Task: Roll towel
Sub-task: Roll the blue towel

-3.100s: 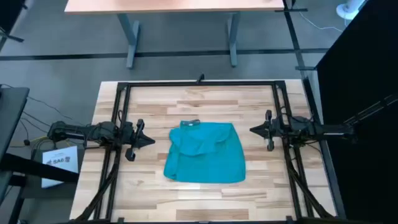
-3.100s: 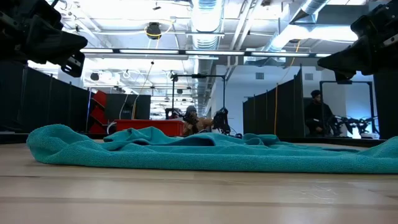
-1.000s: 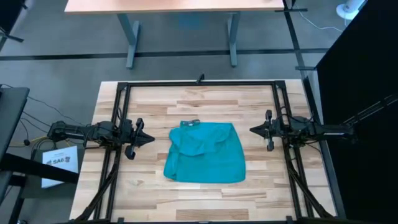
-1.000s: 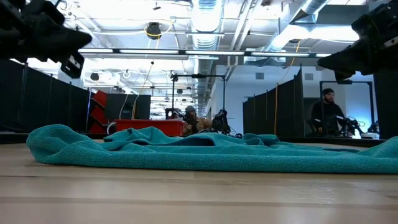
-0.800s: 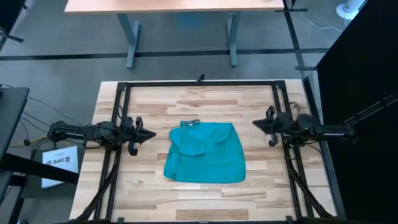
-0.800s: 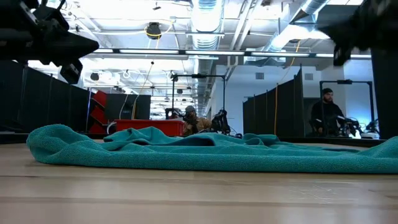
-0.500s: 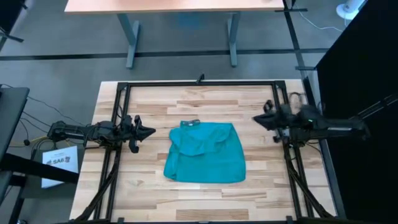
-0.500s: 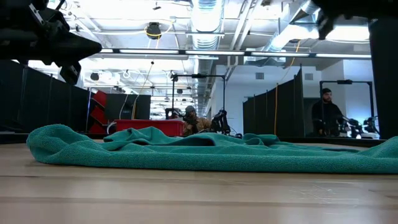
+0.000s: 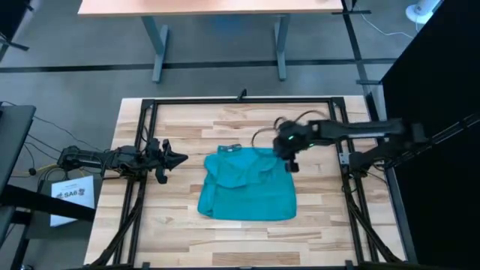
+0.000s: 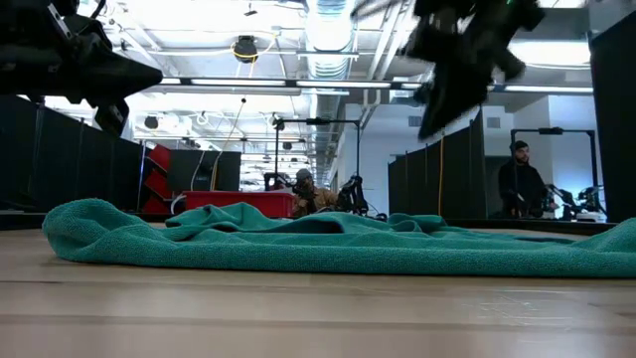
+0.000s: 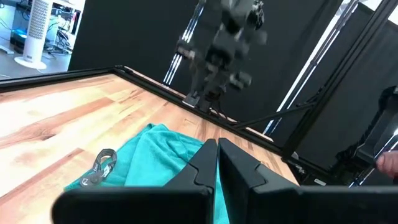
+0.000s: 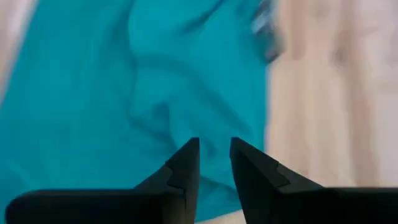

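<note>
Fingers of right gripper part narrowly above the towel to pinch its edge; left gripper waits beside, fingers together.

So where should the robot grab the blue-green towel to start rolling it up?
Probably at the flat near edge of the towel, coming straight down from above. That edge lies smooth on the table, while the far part by the grey tag is bunched and folded. The right gripper, fingers slightly apart, hovers over the far right corner; the left gripper waits shut beside the towel.
</note>
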`<action>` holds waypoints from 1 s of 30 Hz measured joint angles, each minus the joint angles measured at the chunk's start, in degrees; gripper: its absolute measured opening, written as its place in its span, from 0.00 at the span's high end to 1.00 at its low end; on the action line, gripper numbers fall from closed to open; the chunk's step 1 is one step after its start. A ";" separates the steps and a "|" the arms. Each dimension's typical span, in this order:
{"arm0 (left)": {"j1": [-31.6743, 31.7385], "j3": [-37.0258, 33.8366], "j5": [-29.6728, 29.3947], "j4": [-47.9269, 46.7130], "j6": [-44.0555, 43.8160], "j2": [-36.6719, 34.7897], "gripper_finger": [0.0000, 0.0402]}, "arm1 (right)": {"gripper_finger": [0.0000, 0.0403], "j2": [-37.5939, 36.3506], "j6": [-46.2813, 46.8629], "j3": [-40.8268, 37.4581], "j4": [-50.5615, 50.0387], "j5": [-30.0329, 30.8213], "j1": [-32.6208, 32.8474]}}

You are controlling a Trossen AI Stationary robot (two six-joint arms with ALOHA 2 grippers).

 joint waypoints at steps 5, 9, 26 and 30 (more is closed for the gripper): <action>-0.02 0.08 1.71 -0.51 0.19 0.00 1.00 | 0.80 10.49 -4.05 0.00 0.37 0.43 3.77; -0.02 0.26 3.29 -1.70 0.21 0.00 1.00 | 0.80 16.22 -2.49 0.00 3.83 0.92 5.48; -0.02 0.31 3.49 -2.24 1.57 0.00 1.00 | 0.80 19.67 0.22 0.07 7.87 5.27 6.78; -0.02 0.31 3.47 -2.38 1.73 0.02 1.00 | 0.80 20.05 1.11 0.02 8.13 5.82 7.41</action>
